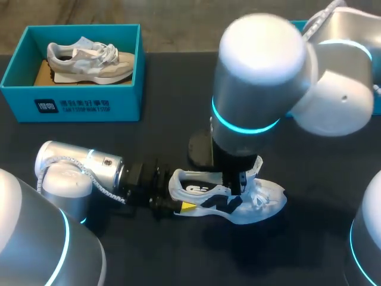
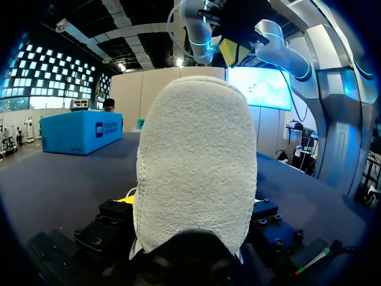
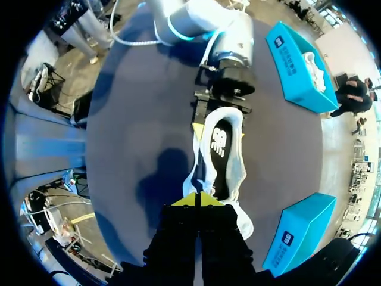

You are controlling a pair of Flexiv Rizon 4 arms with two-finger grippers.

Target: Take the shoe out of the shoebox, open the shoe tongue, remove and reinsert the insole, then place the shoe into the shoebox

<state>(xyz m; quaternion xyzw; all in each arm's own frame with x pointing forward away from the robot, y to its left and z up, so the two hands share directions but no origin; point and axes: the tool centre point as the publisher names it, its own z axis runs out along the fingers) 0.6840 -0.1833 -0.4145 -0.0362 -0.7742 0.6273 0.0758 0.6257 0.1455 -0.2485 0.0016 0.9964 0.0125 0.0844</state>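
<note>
head view: left gripper (image 1: 174, 201) grips the shoe (image 1: 262, 202) by its heel; right gripper (image 3: 196, 201), tips together, over its opening.

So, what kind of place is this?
Probably a robotics test bench: a dark table, an open teal cardboard shoebox holding a beige sneaker, a white-and-black sneaker held by my left gripper.

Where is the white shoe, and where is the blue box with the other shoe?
white shoe (image 1: 272, 195), head view, on its toe end.
blue box (image 1: 128, 101), head view, on its front wall.
</note>
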